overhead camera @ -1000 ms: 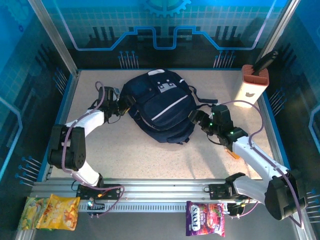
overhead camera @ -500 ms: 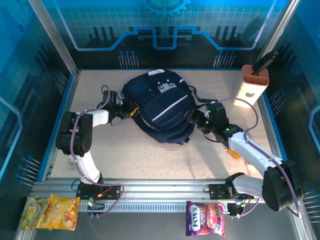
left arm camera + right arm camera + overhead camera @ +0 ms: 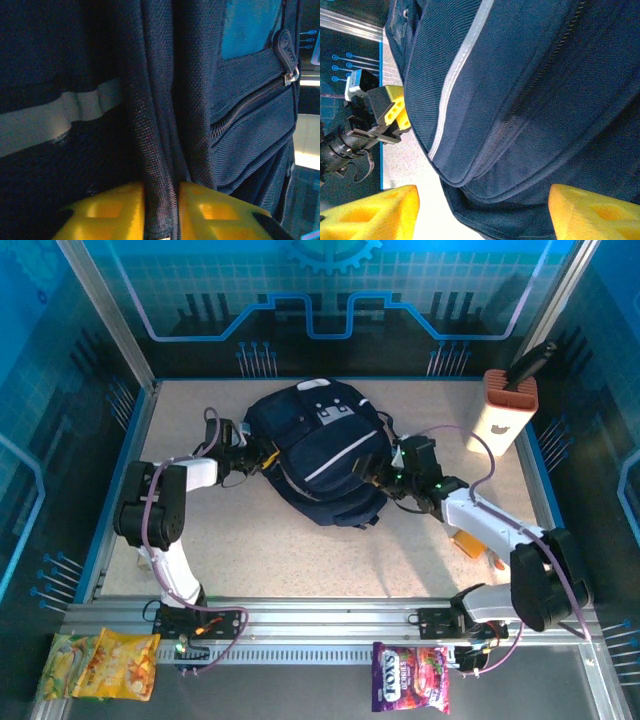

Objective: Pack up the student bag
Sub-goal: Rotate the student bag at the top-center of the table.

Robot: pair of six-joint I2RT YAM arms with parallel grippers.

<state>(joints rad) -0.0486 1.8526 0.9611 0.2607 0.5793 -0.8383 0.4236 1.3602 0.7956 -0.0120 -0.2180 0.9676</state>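
With left end effector point(image 3: 161, 202) pinching the student bag point(image 3: 315, 455), right end effector point(image 3: 482, 210) gapes wide

A: Where's the student bag point(image 3: 318, 455)?
B: Flat on the tabletop point(image 3: 280, 550), centre-back, its top toward the far wall.
A: Looks?
B: Dark navy fabric, a thin white stripe point(image 3: 340, 457) slanting across, grey-white patches point(image 3: 326, 413) near the top, a side zipper point(image 3: 250, 106) closed.

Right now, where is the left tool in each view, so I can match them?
Top external: left tool at the student bag left edge.
Left wrist: left tool bottom centre, pinching a bag fold.
Right wrist: left tool mid-left, beside the bag.
Shared landmark: the bag's white stripe.
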